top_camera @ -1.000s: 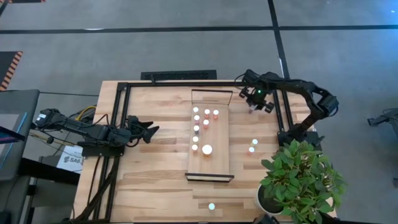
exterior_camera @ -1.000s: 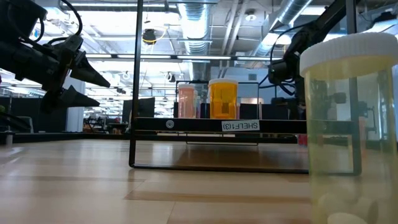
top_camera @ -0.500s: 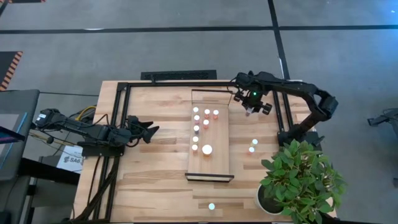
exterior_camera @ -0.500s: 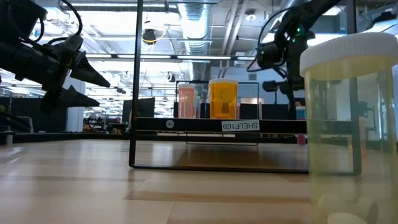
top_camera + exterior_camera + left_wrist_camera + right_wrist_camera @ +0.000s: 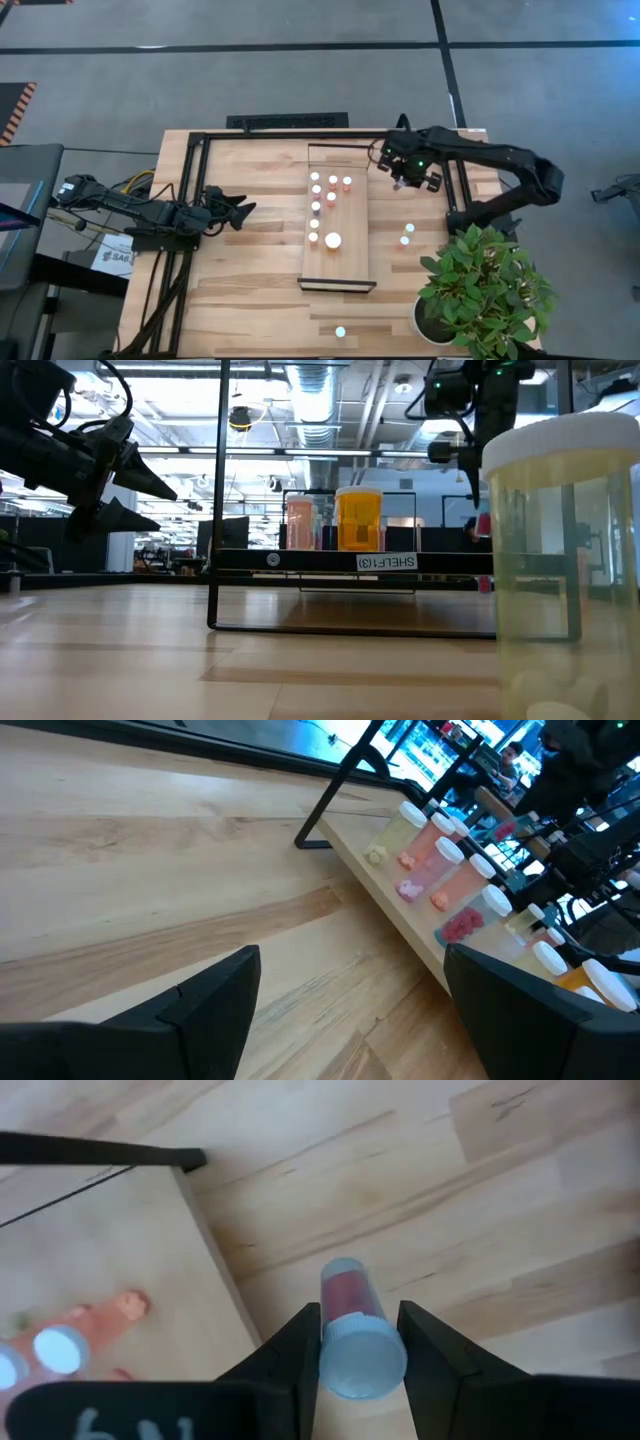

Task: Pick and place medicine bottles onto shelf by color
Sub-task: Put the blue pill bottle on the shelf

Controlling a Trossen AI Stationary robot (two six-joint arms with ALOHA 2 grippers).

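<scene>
My right gripper is shut on a small medicine bottle with red contents and a pale bluish cap. It holds the bottle above the table, just right of the shelf's far end. The shelf, a long pale board, carries several white-capped bottles and one with a larger cap. Two loose bottles stand on the table right of the shelf. Another stands near the front edge. My left gripper waits open and empty left of the shelf. My right gripper pinches the bottle at its cap between its two fingers, one on each side. The fingers come from above, pointing down. The bottle hangs upright below them, cap up, lifted clear of the table beside the shelf's right edge.
A black frame runs around the table's far part, with an upright post. A potted plant stands at the near right corner. In the low view the front bottle blocks the right side.
My right gripper has risen with the red bottle beside the shelf's far right corner, staying shut on it, while the arm has stretched out.
</scene>
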